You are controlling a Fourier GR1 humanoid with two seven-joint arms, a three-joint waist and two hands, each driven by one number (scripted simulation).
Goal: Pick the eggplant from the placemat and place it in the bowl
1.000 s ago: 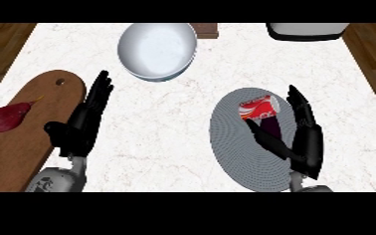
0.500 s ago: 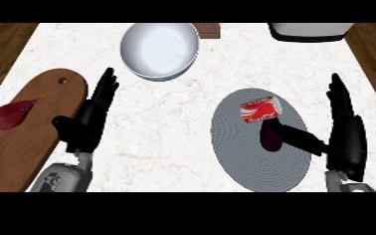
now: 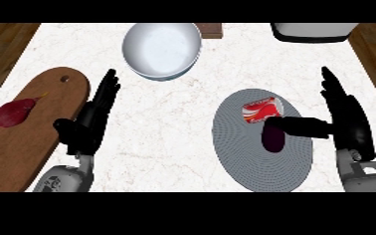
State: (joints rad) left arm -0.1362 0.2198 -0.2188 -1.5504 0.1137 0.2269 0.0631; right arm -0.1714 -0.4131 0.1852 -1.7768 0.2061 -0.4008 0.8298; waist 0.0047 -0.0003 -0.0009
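1. A wooden board (image 3: 51, 134) lies along the left edge with a red vegetable (image 3: 16, 113) on it. It is well apart from the work and is unlikely to be disturbed.
2. The left hand (image 3: 84, 124) rests just right of the board, fingers straight and pressed together, pointing far. It holds nothing. If it swung right, it could cross the carry path.
3. The bowl (image 3: 161, 50) sits far and left of centre, with nothing visible inside. The carry must run diagonally far-left, so a low pass could knock the near rim and push the bowl away.
4. The round grey placemat (image 3: 257, 172) lies near and right of centre. The eggplant (image 3: 274, 139) lies on it, just near of a red-and-white can (image 3: 261, 110). With the two almost touching, closing fingers could catch or shove the can.
5. The right hand (image 3: 349, 124) stands at the placemat's right edge, its fingers (image 3: 334, 92) straight, close together and pointing far. Only the thumb (image 3: 301, 126) stretches left, and its tip meets the eggplant's far end. Nothing is curled round the eggplant yet. The thumb pressing alone would likely roll or slide the smooth, rounded eggplant left. Lifting before the fingers wrap round it would likely leave it on the mat.
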